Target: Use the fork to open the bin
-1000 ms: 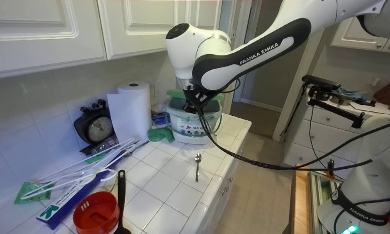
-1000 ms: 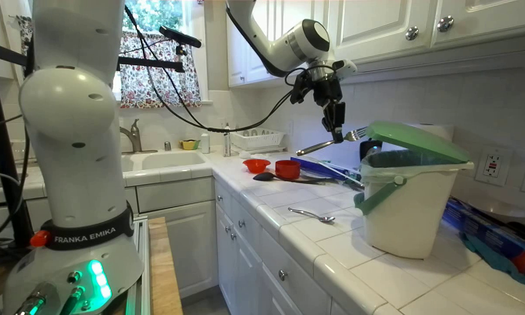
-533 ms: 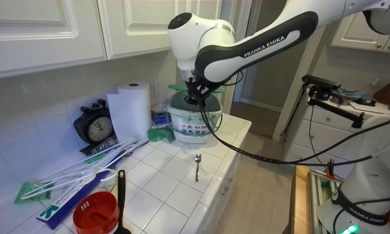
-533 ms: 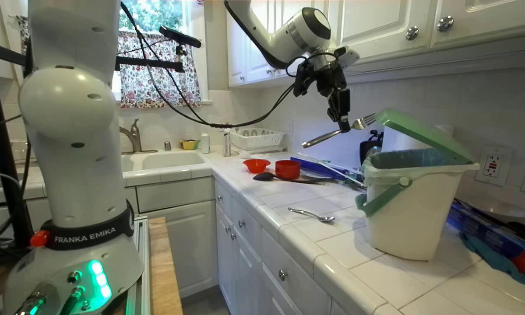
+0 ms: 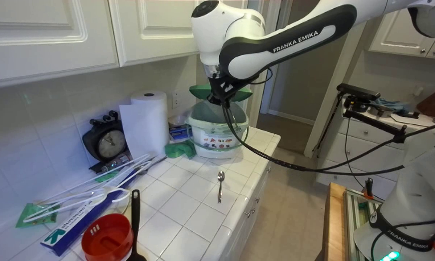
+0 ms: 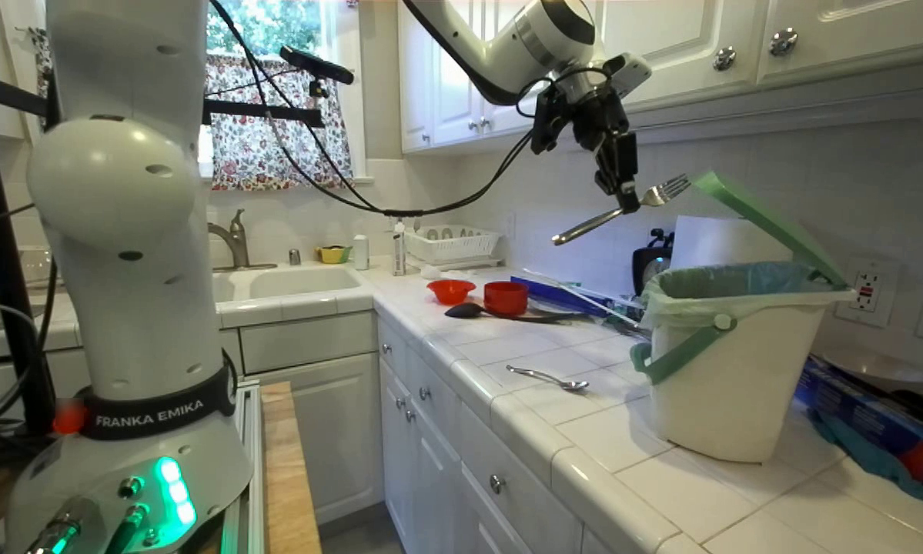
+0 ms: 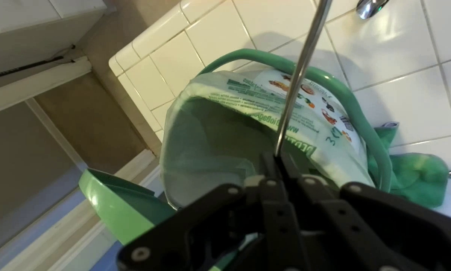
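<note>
My gripper [image 6: 627, 206] is shut on the silver fork [image 6: 590, 226], gripping it around the middle, above the front of the bin. The fork's tines point up toward the raised edge of the green lid [image 6: 773, 227]; whether they touch it I cannot tell. In the wrist view the fork's handle [image 7: 300, 71] runs up from between my fingertips, and the tines are hidden. The white bin [image 6: 738, 377] stands upright on the counter. Its lid is tilted steeply back, and the lined mouth shows wide below my gripper.
A spoon [image 6: 547, 378] lies on the tiles in front of the bin. A paper towel roll [image 5: 150, 123] and a green cloth [image 5: 181, 149] are beside the bin. Red cups [image 6: 506, 298] and a foil box [image 5: 90, 214] lie farther along. Wall cabinets [image 6: 684, 54] hang close to the arm.
My gripper has risen with the fork and moved toward the lid side. The lid has swung from slightly raised to steeply tilted. The bin has shifted slightly along the counter.
</note>
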